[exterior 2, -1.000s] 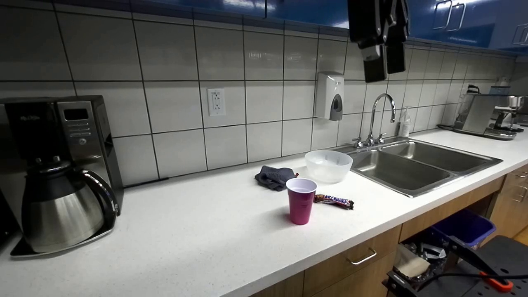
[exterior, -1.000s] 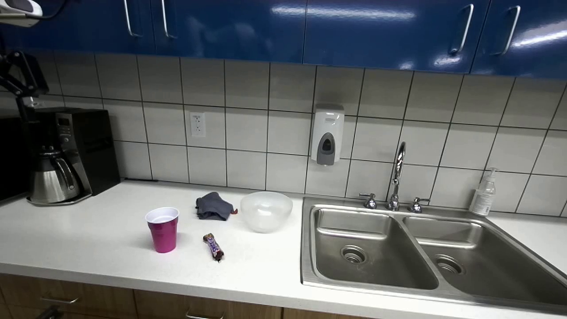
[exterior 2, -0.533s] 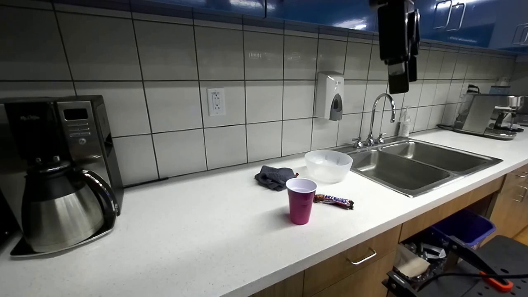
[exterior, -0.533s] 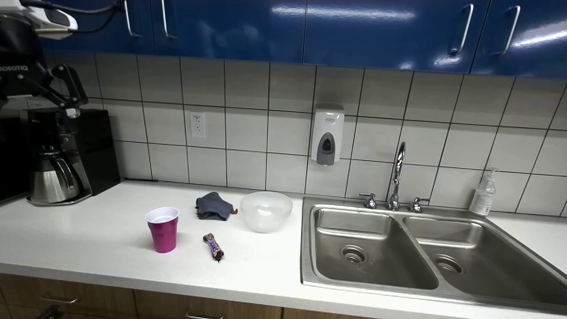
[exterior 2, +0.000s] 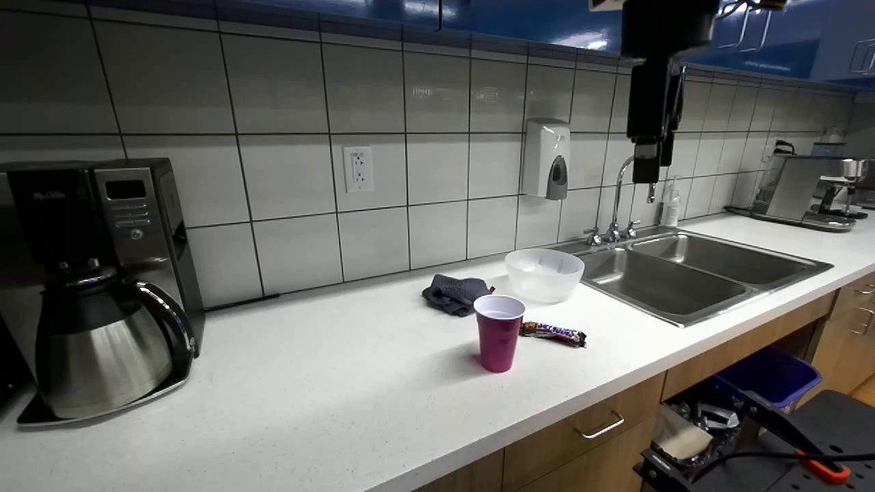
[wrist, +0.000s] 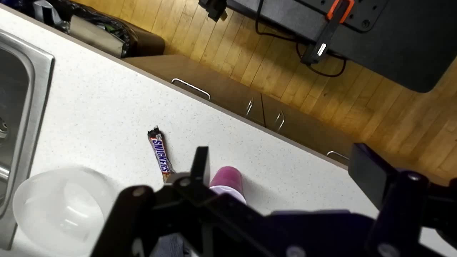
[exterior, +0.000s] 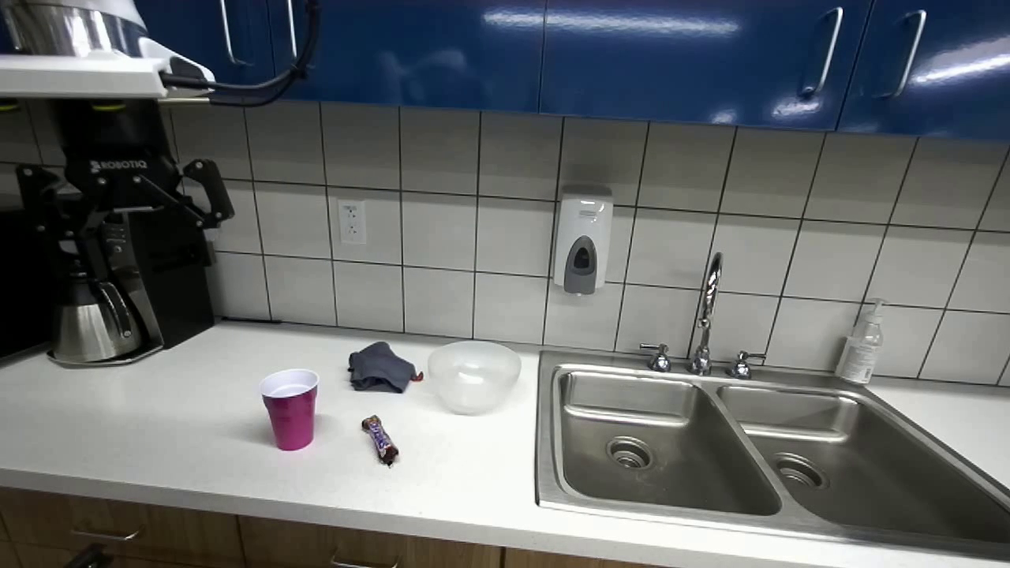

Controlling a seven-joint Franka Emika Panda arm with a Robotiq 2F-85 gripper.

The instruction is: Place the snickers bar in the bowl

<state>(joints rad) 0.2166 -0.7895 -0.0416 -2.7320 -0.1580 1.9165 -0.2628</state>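
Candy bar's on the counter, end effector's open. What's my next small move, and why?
I'd probably shift the end effector sideways toward the candy bar before lowering: in the wrist view the bar lies outside the open fingers, while the cup shows partly between them.

In both exterior views you have a pale tiled wall (exterior: pixel 442 229), ruled with dark lines, and glossy blue cabinets (exterior: pixel 631 75) above it, catching streaks of light (exterior: pixel 631 24). Your white, speckled surface (exterior 2: pixel 294 389) tops wooden drawers (exterior 2: pixel 554 441), and your wrist view takes in a floor (wrist: pixel 242 57) of yellowish wooden boards.
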